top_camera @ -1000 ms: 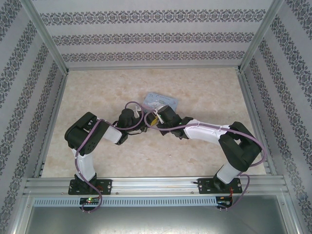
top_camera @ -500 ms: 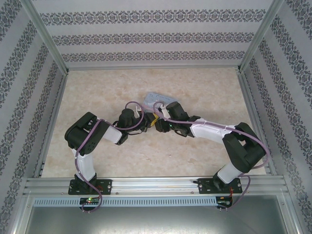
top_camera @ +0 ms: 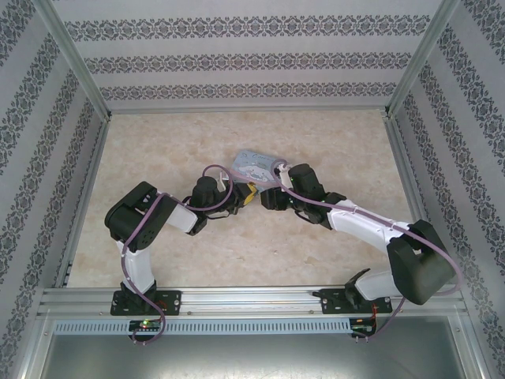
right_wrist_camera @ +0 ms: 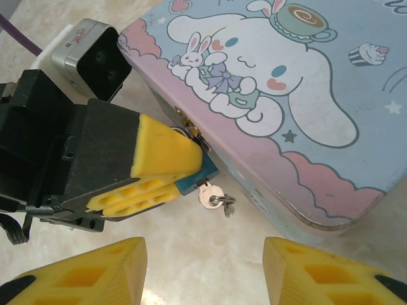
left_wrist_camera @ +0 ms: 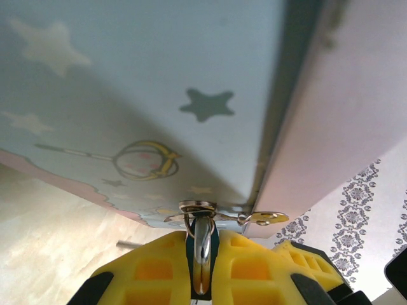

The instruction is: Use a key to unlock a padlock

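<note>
Because the left gripper (left_wrist_camera: 202, 274) clamps the padlock (right_wrist_camera: 196, 180) steady beside the tin box (right_wrist_camera: 299, 127), the right gripper (right_wrist_camera: 203, 270), fingers parted, can take the key (right_wrist_camera: 208, 195).

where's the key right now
In the right wrist view, the key sticks out of the padlock pinched by the left gripper, right beside the tin box edge.

No words or numbers can be read in full. The tin box (right_wrist_camera: 305, 95) beyond the right fingers (right_wrist_camera: 82, 273) carries some cursive lettering and printed pictures: a white long-eared cartoon figure, stars and a cupcake. The small print on the camera (right_wrist_camera: 86, 47) above the left fingers (right_wrist_camera: 159, 159) is too fine to read. On the key (right_wrist_camera: 210, 194) and the padlock (right_wrist_camera: 191, 182) at those fingertips, any stamp is too small to tell.
</note>
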